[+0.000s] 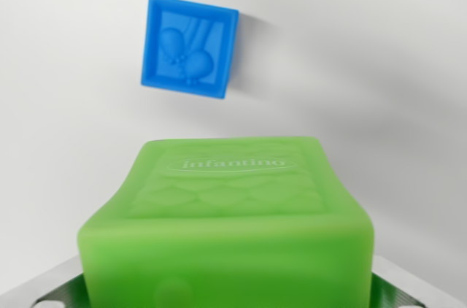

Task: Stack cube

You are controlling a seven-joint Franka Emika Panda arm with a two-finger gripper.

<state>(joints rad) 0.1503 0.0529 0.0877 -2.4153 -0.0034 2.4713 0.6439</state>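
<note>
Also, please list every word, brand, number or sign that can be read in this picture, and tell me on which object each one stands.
"infantino": raised lettering inside an oval on the top face of the green cube, which fills the lower part of the wrist view.
The blue cube carries no text, only an embossed balloon picture.
No numbers or other labels can be seen.

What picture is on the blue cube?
Raised balloons on the blue cube, seen in the wrist view.
</note>
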